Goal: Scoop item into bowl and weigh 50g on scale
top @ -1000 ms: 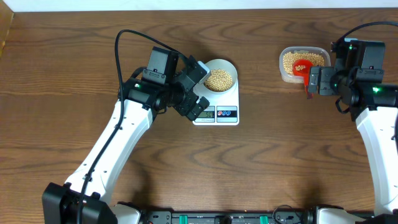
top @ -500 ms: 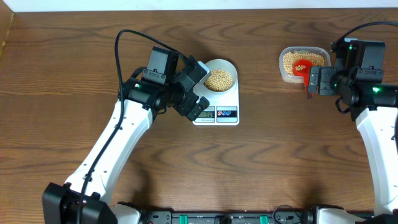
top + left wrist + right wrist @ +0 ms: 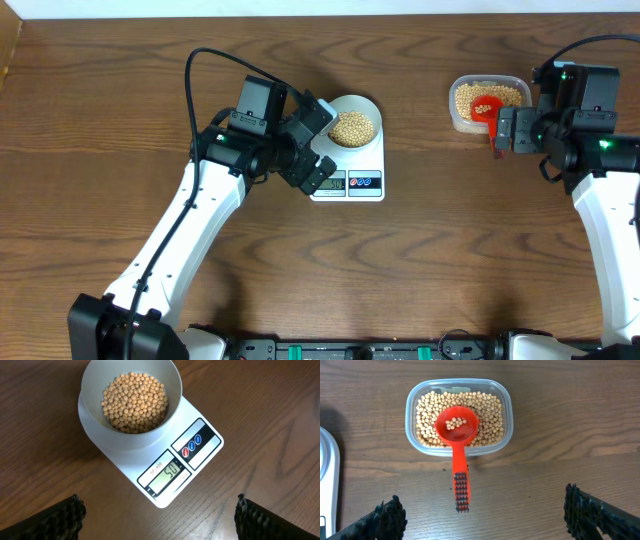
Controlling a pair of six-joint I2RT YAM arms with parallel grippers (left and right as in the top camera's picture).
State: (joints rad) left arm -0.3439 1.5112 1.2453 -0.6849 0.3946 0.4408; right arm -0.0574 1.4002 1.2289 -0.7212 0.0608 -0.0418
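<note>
well, both the left gripper (image 3: 160, 520) and right gripper (image 3: 482, 515) hang wide open, empty. beans (image 3: 134, 402) sit in the bowl (image 3: 92, 382) on the scale (image 3: 190, 417), display (image 3: 166, 474) seemingly at fifty; red scoop (image 3: 459, 465) rests in the tub (image 3: 460, 381). looks finished.

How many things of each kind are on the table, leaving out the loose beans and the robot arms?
Bowl: 1
Scale: 1
Clear tub: 1
Red scoop: 1
Total: 4
</note>
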